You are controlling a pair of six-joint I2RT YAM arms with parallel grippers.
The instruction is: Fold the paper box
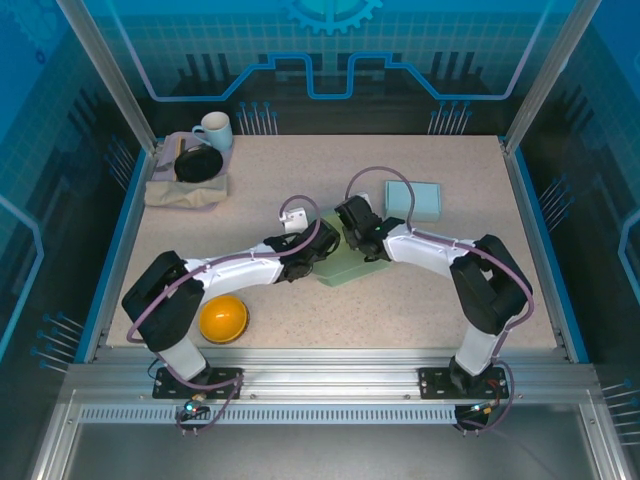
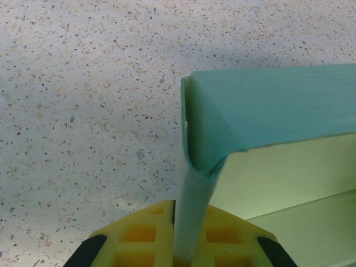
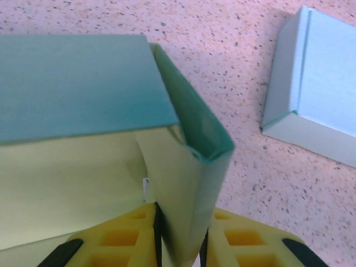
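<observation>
Speckled table [image 1: 300, 180]; left arm [image 1: 230, 268] and right arm [image 1: 440, 252], both stretched low and angled inward, meeting mid-table; green paper box [image 1: 345, 268], half-formed, mid-table between the wrists; left gripper [image 2: 189, 247], pinching one upright box wall; right gripper [image 3: 181, 242], clamped on the wall at another corner.

paper box [image 1: 350, 268]: mint green outside, pale yellow-green inside, no print seen
second box [image 1: 413, 200]: pale blue, plain
worktop [image 1: 420, 310]: beige, finely speckled with brown and grey
left gripper [image 2: 186, 242]: yellow, grid-moulded, black at outer corners
right gripper [image 3: 179, 242]: yellow, grid-moulded, black at outer corners
bowl [image 1: 223, 318]: orange-yellow
mug [image 1: 214, 130]: pale blue
cloth [image 1: 185, 190]: beige
back wall [image 1: 330, 60]: blue, printed with grid and line pattern
</observation>
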